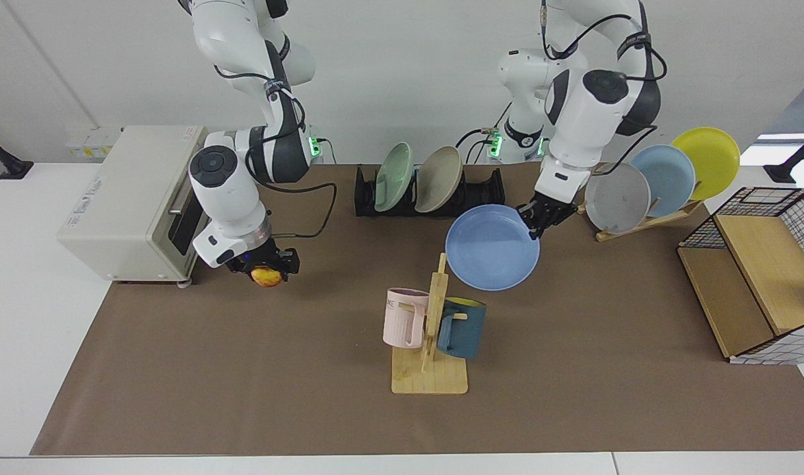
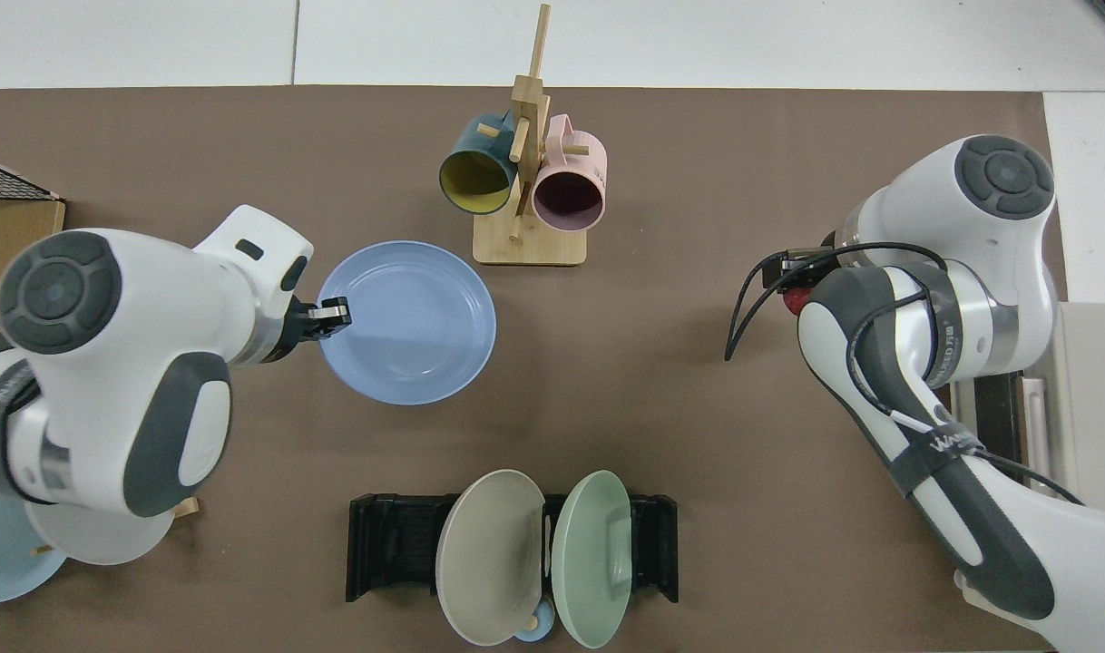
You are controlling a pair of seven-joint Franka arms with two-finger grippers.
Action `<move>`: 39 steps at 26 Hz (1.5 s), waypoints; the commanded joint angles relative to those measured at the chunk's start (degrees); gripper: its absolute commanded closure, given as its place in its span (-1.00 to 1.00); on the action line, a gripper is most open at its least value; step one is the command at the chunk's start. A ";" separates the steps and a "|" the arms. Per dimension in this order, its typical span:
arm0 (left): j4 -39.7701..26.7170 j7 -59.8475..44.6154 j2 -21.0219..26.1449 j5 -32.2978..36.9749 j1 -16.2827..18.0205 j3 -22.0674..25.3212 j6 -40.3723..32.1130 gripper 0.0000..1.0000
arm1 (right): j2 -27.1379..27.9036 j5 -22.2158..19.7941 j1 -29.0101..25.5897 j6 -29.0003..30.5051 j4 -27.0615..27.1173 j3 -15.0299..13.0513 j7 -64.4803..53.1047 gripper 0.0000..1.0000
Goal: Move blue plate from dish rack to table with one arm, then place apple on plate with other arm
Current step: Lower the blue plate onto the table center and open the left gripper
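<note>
L tool pinches blue plate near mug tree; R tool grips apple.

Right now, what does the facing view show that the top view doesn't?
Only the facing view shows the yellow plate, the whole toaster oven and the apple's yellow side in the right gripper. The top view shows more of the inside of the mugs. Both show the left gripper holding the blue plate by its rim, clear of the dish rack.
</note>
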 commanded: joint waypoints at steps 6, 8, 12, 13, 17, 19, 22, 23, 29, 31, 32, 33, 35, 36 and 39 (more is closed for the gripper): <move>-5.37 -7.59 5.25 -1.06 -5.92 -2.25 12.87 1.00 | -1.38 -0.48 -0.55 -1.36 -0.74 0.52 -0.78 1.00; -7.31 -7.59 5.51 -1.06 -6.97 -2.34 14.54 1.00 | -1.47 -0.48 -0.64 -1.27 -0.83 0.52 -0.78 1.00; -10.57 -7.59 4.46 -1.06 -8.12 -2.34 16.65 1.00 | -1.56 -0.48 -0.72 -1.27 -1.00 0.61 -0.87 1.00; -10.57 -7.59 4.54 -1.06 -8.21 -2.34 16.83 1.00 | -1.73 -0.48 -0.73 -1.27 -1.18 0.61 -1.04 1.00; -10.57 -7.59 5.25 -1.06 -8.65 -2.42 18.15 1.00 | -1.91 -0.48 -0.81 -1.27 -1.36 0.61 -1.22 1.00; -10.66 -7.59 5.25 -1.06 -8.65 -2.42 18.32 1.00 | -1.91 -0.48 -0.81 -1.27 -1.44 0.61 -1.22 1.00; -10.66 -7.59 5.60 -1.06 -8.65 -2.51 19.63 1.00 | -1.91 -0.48 -0.81 -1.27 -1.36 0.61 -1.22 1.00; -10.66 -7.59 5.60 -1.06 -8.73 -2.60 20.16 1.00 | -2.00 -0.48 -0.81 -1.27 -1.44 0.61 -1.22 1.00; -11.36 -6.89 5.51 -1.06 -8.91 -2.86 20.43 0.67 | -2.00 -0.39 -0.81 -1.27 -1.71 0.61 -1.22 1.00; -11.36 -6.53 5.51 -1.06 -8.91 -2.86 20.43 0.15 | -2.00 -0.39 -0.81 -1.27 -1.71 0.61 -1.22 1.00; -11.36 -6.45 5.51 -1.06 -8.91 -2.86 20.43 -0.08 | -2.00 -0.39 -0.81 -1.27 -1.71 0.61 -1.22 1.00; -11.27 -6.45 5.51 -1.06 -8.91 -2.86 20.35 -0.37 | -2.08 -0.39 -0.81 -1.27 -1.71 0.61 -1.22 1.00; -11.18 -6.18 5.51 -1.06 -8.91 -2.78 20.35 -0.83 | -2.08 -0.39 -0.73 -1.27 -1.80 0.61 -1.22 1.00; -11.18 -6.27 5.51 -0.72 -8.91 -2.78 20.35 -0.98 | -2.08 -0.39 -0.73 -1.27 -1.71 0.61 -1.13 1.00; -10.75 -6.53 5.60 -0.01 -8.82 -2.51 19.73 -0.99 | -2.08 -0.39 -0.55 -1.27 -1.80 0.61 -1.04 1.00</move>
